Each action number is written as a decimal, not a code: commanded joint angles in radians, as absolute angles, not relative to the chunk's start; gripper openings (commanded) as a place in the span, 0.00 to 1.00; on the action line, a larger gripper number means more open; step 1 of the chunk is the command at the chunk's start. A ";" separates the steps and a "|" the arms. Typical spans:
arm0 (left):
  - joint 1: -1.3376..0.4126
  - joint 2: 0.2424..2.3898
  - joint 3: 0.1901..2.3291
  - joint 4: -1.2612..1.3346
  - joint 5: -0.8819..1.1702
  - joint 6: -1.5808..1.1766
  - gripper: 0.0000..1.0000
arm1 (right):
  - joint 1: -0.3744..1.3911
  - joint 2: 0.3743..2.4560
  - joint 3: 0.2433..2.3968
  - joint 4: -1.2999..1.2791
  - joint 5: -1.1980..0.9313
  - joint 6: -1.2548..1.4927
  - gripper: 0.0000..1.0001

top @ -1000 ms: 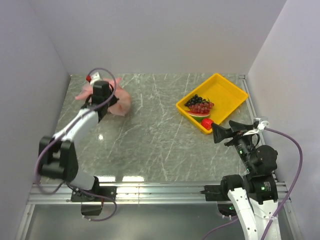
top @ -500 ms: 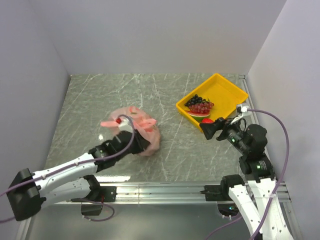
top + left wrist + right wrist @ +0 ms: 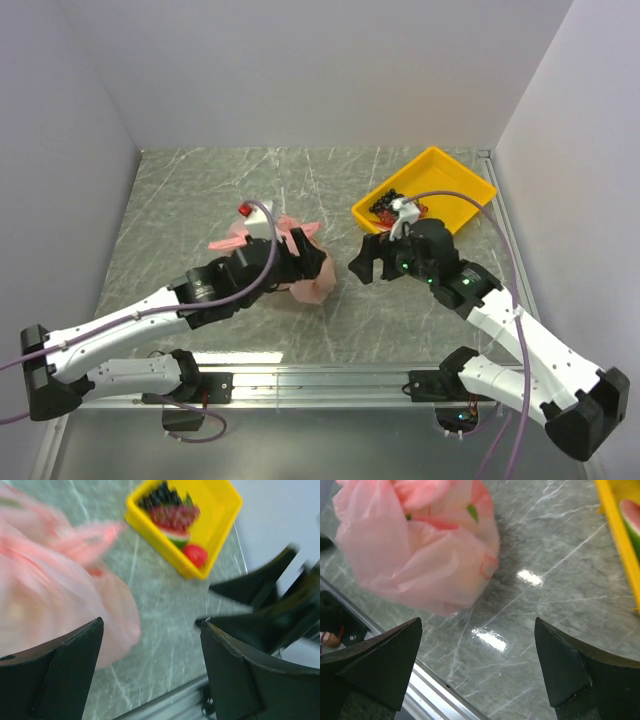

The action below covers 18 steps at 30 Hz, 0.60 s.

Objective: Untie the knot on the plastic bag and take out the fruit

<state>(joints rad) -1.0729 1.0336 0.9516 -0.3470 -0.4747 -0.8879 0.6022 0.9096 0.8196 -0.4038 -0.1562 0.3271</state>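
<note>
Jaws are standing spread on left gripper (image 3: 151, 625) and right gripper (image 3: 478, 622), pinching nothing. You're seeing the bag (image 3: 420, 555) sitting near the table's (image 3: 400, 180) middle, knot (image 3: 420, 490) on its far side; left gripper is hovering nearer.

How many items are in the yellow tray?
4, in a row along one side of the yellow tray: black grape bunch, red grape bunch, watermelon slice, then small red fruit at the corner. Every view crops or covers part of the tray, so more may be hidden.

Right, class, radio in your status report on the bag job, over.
Left gripper fingers open, beside the plastic bag. Right gripper fingers open, facing it. Bag bunched shut on the table. Nothing between.
</note>
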 commanded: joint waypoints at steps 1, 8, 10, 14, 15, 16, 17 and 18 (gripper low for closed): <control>-1.025 1.000 1.078 -0.553 -0.626 -0.802 0.83 | 0.704 0.959 0.893 -0.322 -0.054 0.350 1.00; -0.763 0.940 1.074 -0.580 -0.431 -0.710 0.79 | 0.842 1.133 1.015 -0.276 -0.009 0.324 0.93; -0.701 0.962 1.066 -0.598 -0.355 -0.692 0.79 | 0.865 1.173 1.040 -0.249 -0.012 0.324 0.91; -0.583 1.015 1.051 -0.592 -0.236 -0.661 0.79 | 0.931 1.236 1.071 -0.209 -0.006 0.322 0.89; -0.568 1.028 1.051 -0.580 -0.221 -0.654 0.79 | 0.957 1.252 1.089 -0.206 -0.003 0.319 0.89; -0.560 1.063 1.055 -0.581 -0.192 -0.643 0.79 | 0.969 1.285 1.098 -0.196 -0.003 0.315 0.88; -0.558 1.080 1.066 -0.578 -0.177 -0.637 0.79 | 0.977 1.304 1.104 -0.193 -0.003 0.308 0.88; -0.554 1.098 1.072 -0.572 -0.166 -0.627 0.79 | 0.995 1.322 1.118 -0.196 0.018 0.308 0.88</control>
